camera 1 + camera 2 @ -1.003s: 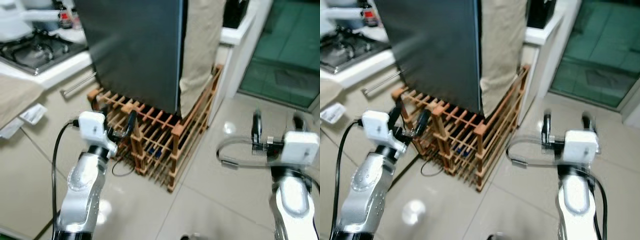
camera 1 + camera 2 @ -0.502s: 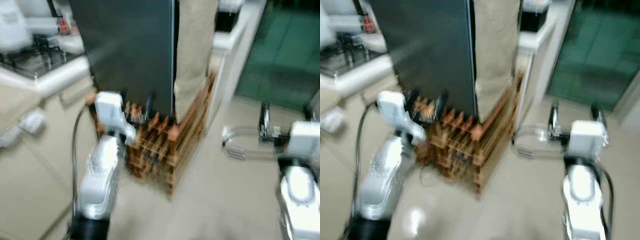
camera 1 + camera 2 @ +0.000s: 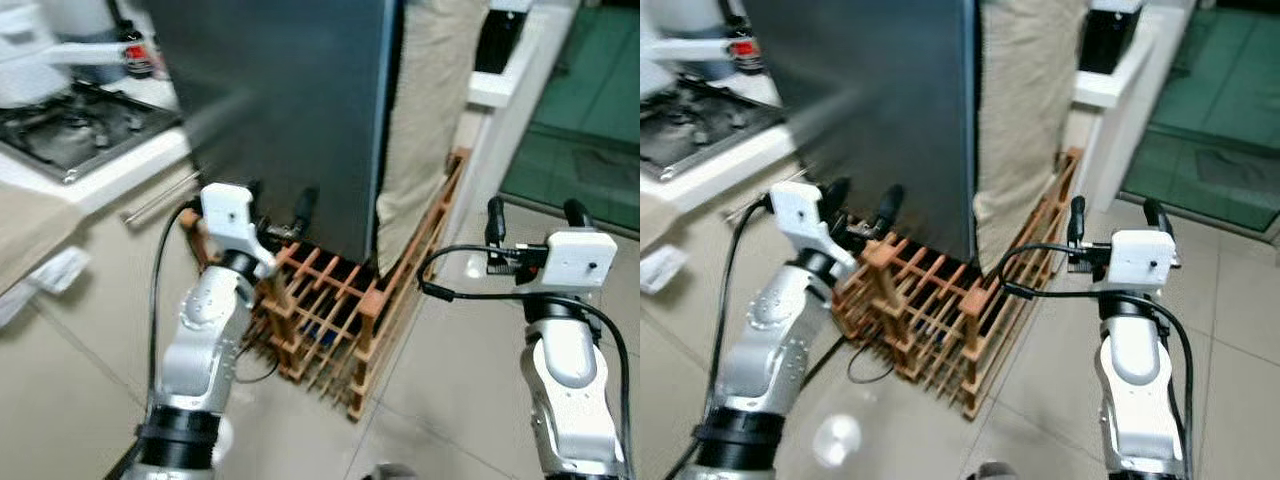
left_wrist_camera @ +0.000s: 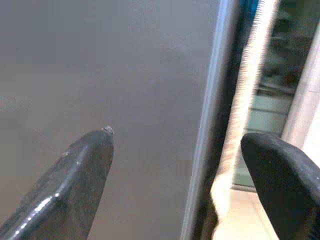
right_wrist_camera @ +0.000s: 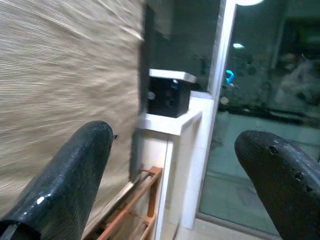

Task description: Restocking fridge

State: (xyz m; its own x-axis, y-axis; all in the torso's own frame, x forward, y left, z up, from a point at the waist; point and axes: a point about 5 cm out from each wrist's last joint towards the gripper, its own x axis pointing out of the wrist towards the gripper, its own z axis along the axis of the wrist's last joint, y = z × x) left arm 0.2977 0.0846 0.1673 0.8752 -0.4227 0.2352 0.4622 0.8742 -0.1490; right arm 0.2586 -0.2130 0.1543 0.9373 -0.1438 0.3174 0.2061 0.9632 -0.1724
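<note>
Even, moderately bright indoor light falls across both head views. A soft white glare spot lies on the glossy tiled floor [image 3: 836, 440], and a paler sheen streaks diagonally over the dark fridge door [image 3: 290, 100]. Motion blur softens the stove [image 3: 60, 125] and counter edge at the left, while the wooden rack [image 3: 335, 310] stays fairly sharp. In the left wrist view the grey door surface is smooth and featureless and the fingers [image 4: 75, 185] are fairly sharp. The right wrist view is dimmer, with blurred beige cloth [image 5: 65, 65] and bright reflections in the dark glass door [image 5: 270, 75].
</note>
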